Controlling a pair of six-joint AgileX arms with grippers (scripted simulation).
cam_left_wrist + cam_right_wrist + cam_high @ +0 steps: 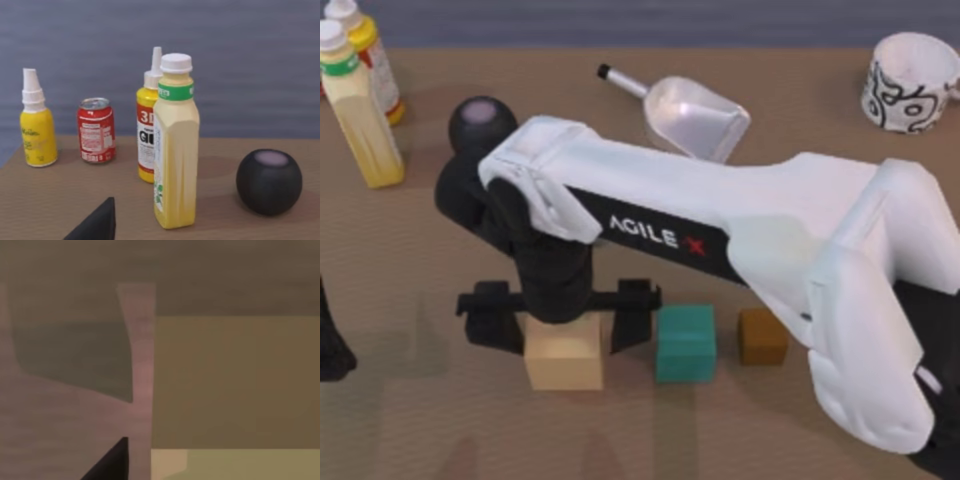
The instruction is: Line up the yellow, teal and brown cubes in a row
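Note:
The pale yellow cube (pixel 563 358) rests near the table's front, left of centre. The teal cube (pixel 685 343) sits just to its right and the smaller brown cube (pixel 762 336) right of that, the three in a rough row with small gaps. My right gripper (pixel 563 315) hovers over the yellow cube's back edge, open, with one black finger (pixel 490 315) on each side of it and not touching. The right wrist view shows the yellow cube (pixel 235 390) up close beside one fingertip (pixel 112 462). My left gripper (pixel 330 350) is parked at the left edge, open and holding nothing.
Two yellow squeeze bottles (pixel 360 105) stand at the back left, with a black sphere (pixel 480 122) beside them. A clear scoop (pixel 690 115) lies at the back centre and a patterned mug (pixel 910 80) at the back right. The left wrist view also shows a red can (pixel 96 130).

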